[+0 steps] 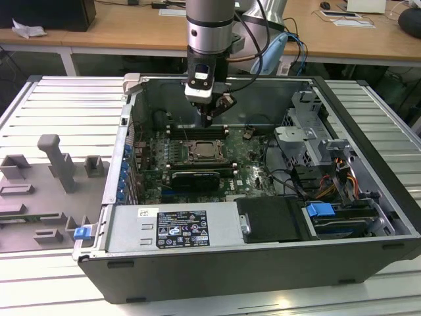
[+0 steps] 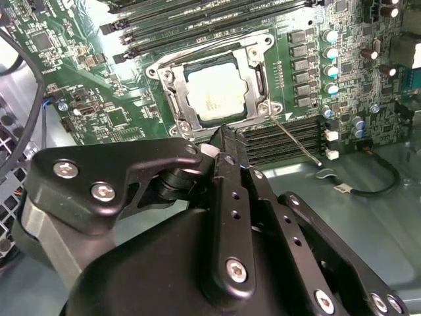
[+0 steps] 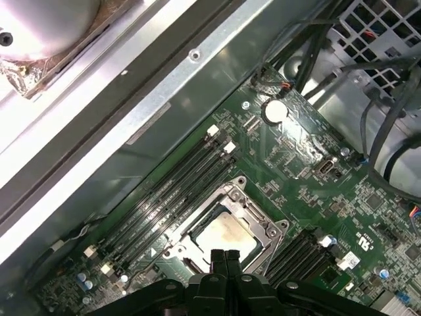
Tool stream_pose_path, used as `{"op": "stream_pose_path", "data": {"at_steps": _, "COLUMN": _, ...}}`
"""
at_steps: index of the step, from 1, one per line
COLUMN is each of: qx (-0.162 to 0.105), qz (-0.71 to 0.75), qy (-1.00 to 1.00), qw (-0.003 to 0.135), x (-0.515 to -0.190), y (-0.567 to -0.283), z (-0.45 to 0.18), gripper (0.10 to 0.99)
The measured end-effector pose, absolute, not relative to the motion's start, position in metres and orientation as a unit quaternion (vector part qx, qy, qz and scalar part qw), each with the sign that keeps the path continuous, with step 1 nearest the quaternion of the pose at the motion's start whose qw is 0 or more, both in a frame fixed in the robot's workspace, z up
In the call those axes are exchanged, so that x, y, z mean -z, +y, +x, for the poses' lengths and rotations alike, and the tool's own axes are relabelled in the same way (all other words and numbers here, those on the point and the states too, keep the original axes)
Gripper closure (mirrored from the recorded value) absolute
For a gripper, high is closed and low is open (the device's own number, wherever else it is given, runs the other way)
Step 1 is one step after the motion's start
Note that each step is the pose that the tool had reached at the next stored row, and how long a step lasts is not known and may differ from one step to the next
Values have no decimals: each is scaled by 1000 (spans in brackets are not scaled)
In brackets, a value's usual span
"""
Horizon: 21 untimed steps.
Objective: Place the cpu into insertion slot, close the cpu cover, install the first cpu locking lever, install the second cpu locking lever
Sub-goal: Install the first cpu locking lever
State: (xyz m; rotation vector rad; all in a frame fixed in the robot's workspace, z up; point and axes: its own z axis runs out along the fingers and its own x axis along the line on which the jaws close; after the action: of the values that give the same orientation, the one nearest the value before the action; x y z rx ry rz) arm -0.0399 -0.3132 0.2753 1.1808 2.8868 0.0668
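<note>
- Open dark-grey metal computer case (image 1: 368, 197) lies on its side, with a green motherboard (image 1: 253, 172) flat inside
- Small flat square cpu with a dull silvery-beige metal top (image 2: 214, 92) sits in the socket mid-board, in both wrist views (image 3: 223, 232)
- Thin square silver cpu cover frame (image 2: 255, 72) lies down flat around the chip, whose top shows through the open centre
- Thin silver wire locking lever (image 2: 296, 139) slants out from one socket corner across the long black memory slots (image 2: 263, 141). Its free end is out to the side, so it looks unlatched
- Black two-finger gripper (image 2: 223, 135) hangs just above the socket's edge, near the corner where that lever starts. The fingers (image 3: 217, 258) are pressed together with nothing between them

Judgement: chip and cover are done, and the work stands at the levers. Pressed together, the fingertips serve as a pusher. They should meet the wire near its free end, not by the pivot, for leverage. Press it down, then sideways under its retaining hook in one smooth arc. Keep load off the chip top and cover frame, and stay clear of the slot clips
</note>
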Motion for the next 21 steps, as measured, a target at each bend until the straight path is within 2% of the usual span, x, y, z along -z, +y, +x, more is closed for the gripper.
{"op": "stream_pose_path", "data": {"at_steps": 21, "qx": -22, "qz": 309, "qy": 951, "qw": 9, "x": -275, "y": -313, "z": -40, "gripper": 984}}
